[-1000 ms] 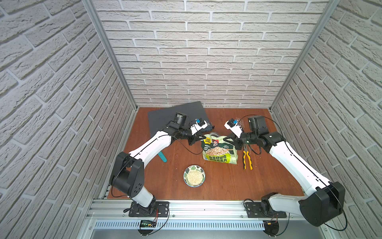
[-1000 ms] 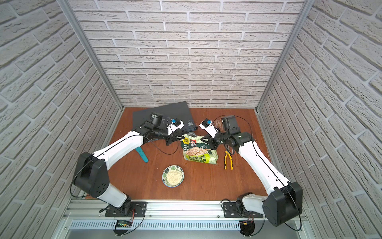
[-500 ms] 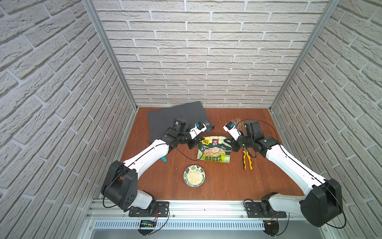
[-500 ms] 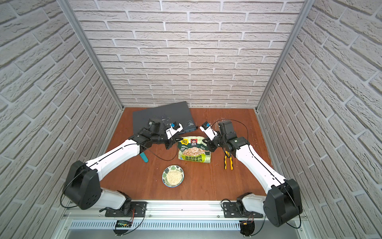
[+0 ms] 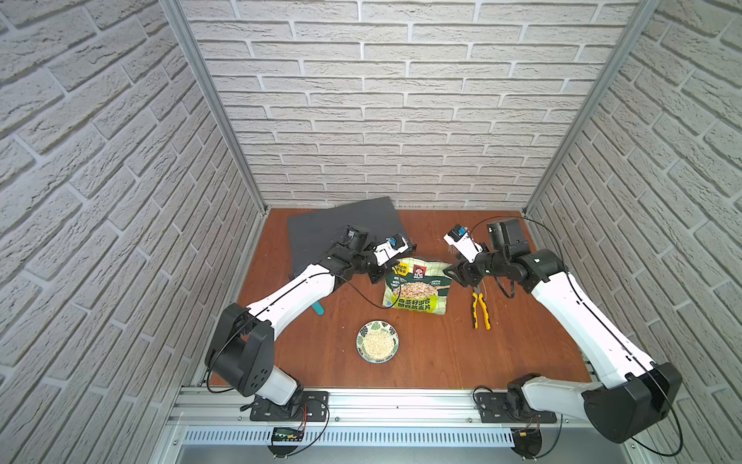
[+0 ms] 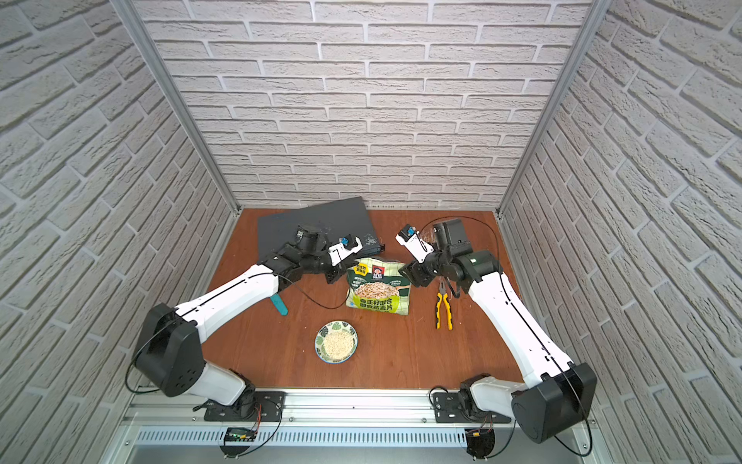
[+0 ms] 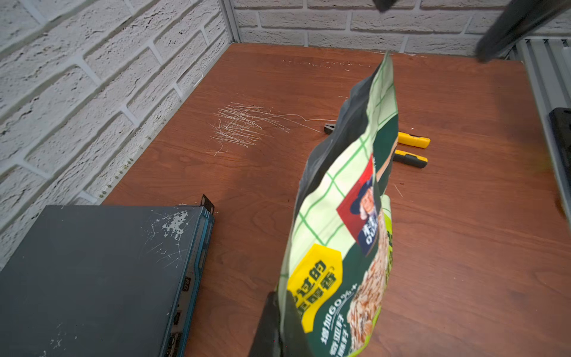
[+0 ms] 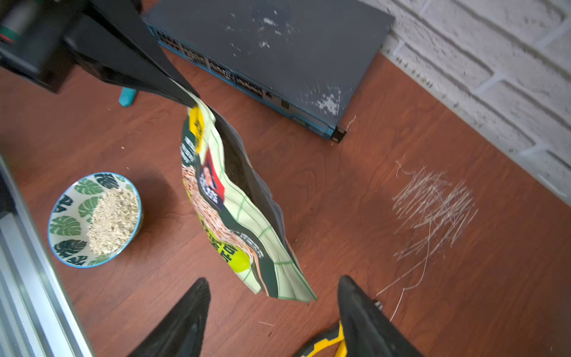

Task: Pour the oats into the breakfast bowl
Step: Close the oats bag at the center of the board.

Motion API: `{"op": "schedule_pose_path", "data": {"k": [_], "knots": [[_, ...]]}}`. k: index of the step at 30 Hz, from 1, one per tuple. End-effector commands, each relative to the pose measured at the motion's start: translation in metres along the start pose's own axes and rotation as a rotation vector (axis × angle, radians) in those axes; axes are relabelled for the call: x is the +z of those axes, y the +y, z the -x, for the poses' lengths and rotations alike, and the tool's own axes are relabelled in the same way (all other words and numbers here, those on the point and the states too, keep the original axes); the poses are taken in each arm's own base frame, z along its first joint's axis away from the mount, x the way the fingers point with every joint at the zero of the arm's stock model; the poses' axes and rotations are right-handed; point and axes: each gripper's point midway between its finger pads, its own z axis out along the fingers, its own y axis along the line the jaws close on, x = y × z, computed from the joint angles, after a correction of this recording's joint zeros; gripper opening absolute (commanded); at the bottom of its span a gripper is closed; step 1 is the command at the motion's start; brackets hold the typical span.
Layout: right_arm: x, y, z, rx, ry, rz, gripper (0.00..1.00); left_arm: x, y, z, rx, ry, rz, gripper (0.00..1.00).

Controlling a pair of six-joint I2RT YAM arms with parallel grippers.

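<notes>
The green checked pouch (image 5: 417, 287) (image 6: 379, 289) stands slumped on the table with its mouth open (image 8: 234, 167). My left gripper (image 5: 387, 270) (image 7: 278, 324) is shut on one top corner of the pouch (image 7: 340, 235). At the pouch's other top corner, my right gripper (image 5: 455, 273) (image 8: 274, 279) is open. That corner lies between its fingers (image 8: 355, 303) and touches neither. The breakfast bowl (image 5: 363, 331) (image 6: 321, 341) (image 8: 66, 225) sits nearer the front, with a heap of oats (image 5: 378, 344) (image 8: 112, 219) inside it.
Yellow-handled pliers (image 5: 480, 313) (image 6: 443, 311) lie right of the pouch, under my right wrist. A dark grey network switch (image 5: 341, 229) (image 7: 92, 272) fills the back left. A teal tool (image 5: 318, 309) lies under my left arm. Brick walls enclose three sides.
My right gripper has opened and let go of the pouch's corner. The pouch now slumps from the left gripper's hold.
</notes>
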Motion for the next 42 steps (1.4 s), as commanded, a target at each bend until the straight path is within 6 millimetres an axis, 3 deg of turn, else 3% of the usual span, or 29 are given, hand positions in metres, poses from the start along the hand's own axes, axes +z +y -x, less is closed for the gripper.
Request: {"op": "schedule_pose_path", "data": {"k": [1,8,14,24,36,42], "knots": [[0.001,0.026,0.0,-0.067,0.041,0.103,0.8,0.0,0.009,0.026,0.071,-0.081,0.035,0.0],[0.029,0.026,0.012,-0.108,0.116,0.158,0.94,-0.004,0.008,0.033,0.095,-0.119,0.034,0.0],[0.054,0.025,0.019,-0.152,0.178,0.21,0.91,-0.007,0.005,0.036,0.105,-0.15,0.038,0.0],[0.087,0.039,0.01,-0.159,0.265,0.291,0.61,-0.01,0.003,0.032,0.091,-0.154,0.051,0.0],[0.089,0.031,-0.003,-0.197,0.349,0.238,0.04,-0.006,0.006,0.023,0.033,-0.169,0.074,0.0],[0.077,0.02,-0.006,-0.231,0.341,0.147,0.06,-0.007,0.007,0.019,0.011,-0.173,0.073,0.0]]}}
